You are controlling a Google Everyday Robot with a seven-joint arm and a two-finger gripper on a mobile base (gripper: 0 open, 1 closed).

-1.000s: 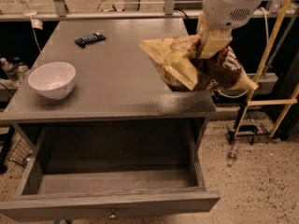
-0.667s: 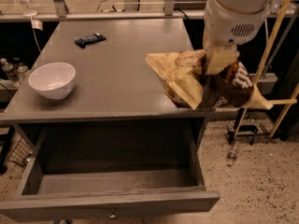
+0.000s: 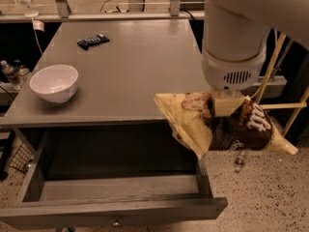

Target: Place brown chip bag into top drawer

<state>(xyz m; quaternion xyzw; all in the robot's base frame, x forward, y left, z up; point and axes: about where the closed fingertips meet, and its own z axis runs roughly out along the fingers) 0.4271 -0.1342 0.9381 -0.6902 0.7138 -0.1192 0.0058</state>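
Note:
The brown chip bag (image 3: pixel 241 124), dark brown with pale yellow-tan ends, hangs in the air at the table's front right corner, above the right end of the drawer. My gripper (image 3: pixel 226 105) comes down from the big white arm and is shut on the bag's middle. The top drawer (image 3: pixel 116 187) is pulled out below the grey table (image 3: pixel 125 62); its inside shows nothing in it, and its small knob (image 3: pixel 116 222) sits at the bottom edge of the view.
A white bowl (image 3: pixel 54 82) stands on the table's left front. A small dark flat object (image 3: pixel 93 41) lies at the table's back. Metal frames and pale poles (image 3: pixel 270 71) stand to the right. A speckled floor lies below.
The arm has carried the chip bag forward and down, from over the table's right edge to past its front right corner, above the open drawer's right end.

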